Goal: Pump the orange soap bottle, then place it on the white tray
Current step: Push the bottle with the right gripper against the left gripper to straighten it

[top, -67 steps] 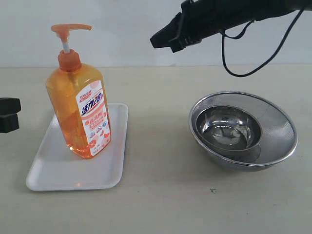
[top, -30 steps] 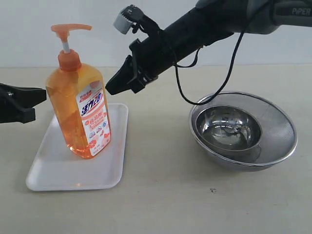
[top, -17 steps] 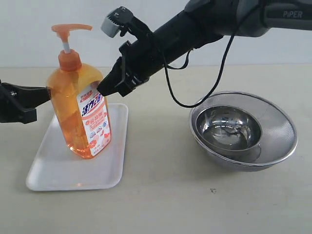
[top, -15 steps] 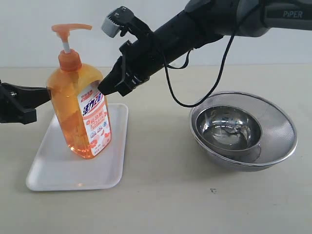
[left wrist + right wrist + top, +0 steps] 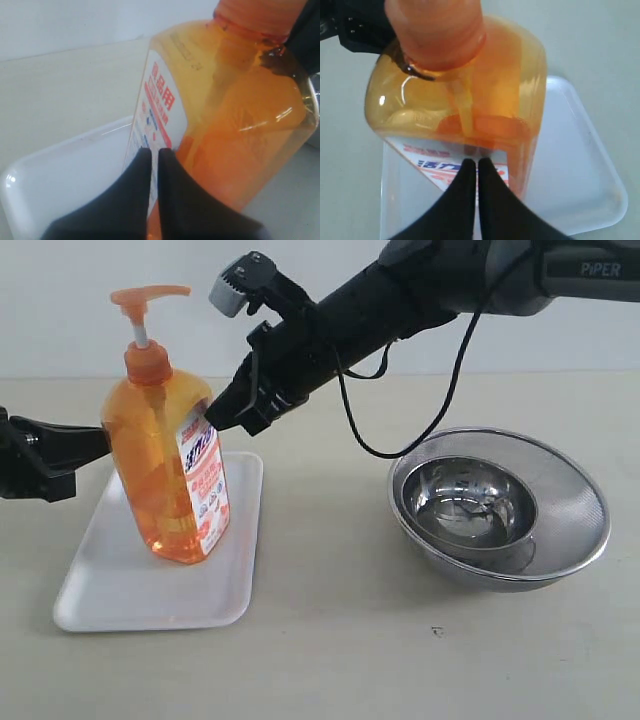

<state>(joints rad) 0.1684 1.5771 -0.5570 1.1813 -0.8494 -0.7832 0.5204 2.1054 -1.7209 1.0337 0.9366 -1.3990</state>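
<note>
The orange soap bottle (image 5: 160, 470) stands upright on the white tray (image 5: 120, 595), its pump head (image 5: 150, 293) raised. My left gripper (image 5: 102, 444) is shut, and its tips press the bottle's left side at mid height. In the left wrist view the shut left gripper (image 5: 154, 150) meets the label of the bottle (image 5: 240, 115) above the tray (image 5: 60, 170). My right gripper (image 5: 212, 420) is shut too, with its tips against the bottle's upper right shoulder. The right wrist view shows that gripper (image 5: 472, 161) on the label of the bottle (image 5: 470, 100), over the tray (image 5: 575, 170).
A steel bowl (image 5: 465, 502) sits inside a wider mesh strainer bowl (image 5: 575, 510) on the right of the table. The right arm's black cable (image 5: 400, 445) hangs above the table between bottle and bowls.
The right gripper came down from the upper right to the bottle's shoulder, and the left gripper slid in against its side. The bottle has turned, its label now facing more to the right.
</note>
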